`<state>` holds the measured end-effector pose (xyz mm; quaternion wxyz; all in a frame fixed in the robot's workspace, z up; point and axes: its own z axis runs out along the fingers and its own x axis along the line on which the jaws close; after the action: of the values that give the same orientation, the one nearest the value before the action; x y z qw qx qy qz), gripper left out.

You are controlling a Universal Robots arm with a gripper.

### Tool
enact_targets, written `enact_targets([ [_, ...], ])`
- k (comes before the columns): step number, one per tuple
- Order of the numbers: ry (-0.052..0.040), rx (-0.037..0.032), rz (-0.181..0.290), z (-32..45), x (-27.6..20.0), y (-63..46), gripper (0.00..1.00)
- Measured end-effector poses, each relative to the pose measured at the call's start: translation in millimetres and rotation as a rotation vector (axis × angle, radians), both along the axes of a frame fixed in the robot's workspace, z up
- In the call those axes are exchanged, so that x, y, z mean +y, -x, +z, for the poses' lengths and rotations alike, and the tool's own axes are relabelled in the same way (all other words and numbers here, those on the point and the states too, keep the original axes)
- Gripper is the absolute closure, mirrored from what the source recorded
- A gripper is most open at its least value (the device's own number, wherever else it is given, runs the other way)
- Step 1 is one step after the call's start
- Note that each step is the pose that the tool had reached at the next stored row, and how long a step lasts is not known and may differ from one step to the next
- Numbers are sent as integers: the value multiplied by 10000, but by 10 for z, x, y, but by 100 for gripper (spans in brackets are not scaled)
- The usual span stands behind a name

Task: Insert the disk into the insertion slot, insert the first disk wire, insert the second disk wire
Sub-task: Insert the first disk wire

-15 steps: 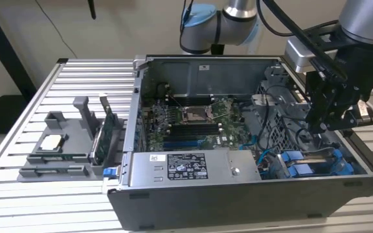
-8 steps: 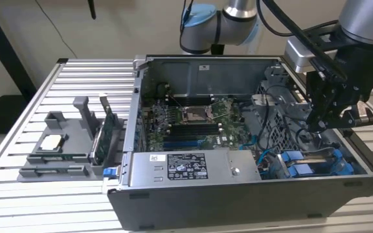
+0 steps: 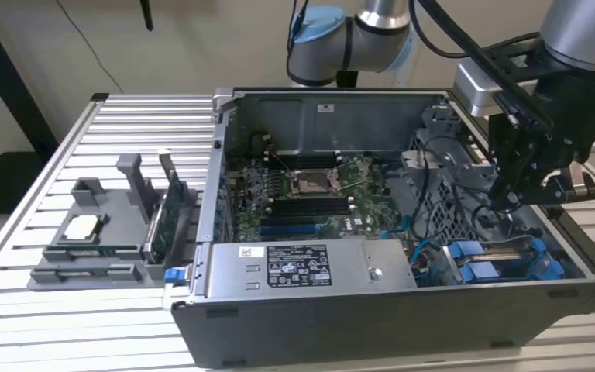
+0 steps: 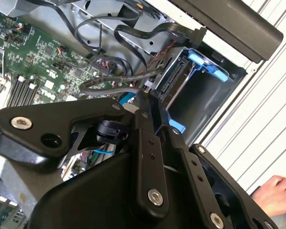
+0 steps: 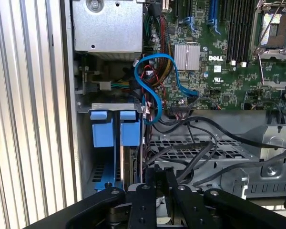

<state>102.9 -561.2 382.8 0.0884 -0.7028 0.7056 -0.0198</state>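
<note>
With the disk [image 5: 131, 133] seated in the insertion slot [image 5: 109, 107], my tool [image 5: 160, 175] hangs pinched together among loose black cables [image 5: 200, 148]. I cannot tell whether it grips one. Risk: snagging a cable and dragging its connector.

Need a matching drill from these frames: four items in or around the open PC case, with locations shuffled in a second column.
Items
1. disk
2. green circuit card
3. labelled silver box
4. tool

Places
A. upright in the grey holder on the table, outside the case
B. over the case's end at the exterior view's right
C. in the insertion slot, blue carrier showing
D. along the case's near wall, beside the motherboard

Pairs: 1-C, 2-A, 3-D, 4-B
</note>
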Motion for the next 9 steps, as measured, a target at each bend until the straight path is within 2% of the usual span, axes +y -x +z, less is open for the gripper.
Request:
enact_targets([
  [9,86,16,-1,-11,0,-15,81],
])
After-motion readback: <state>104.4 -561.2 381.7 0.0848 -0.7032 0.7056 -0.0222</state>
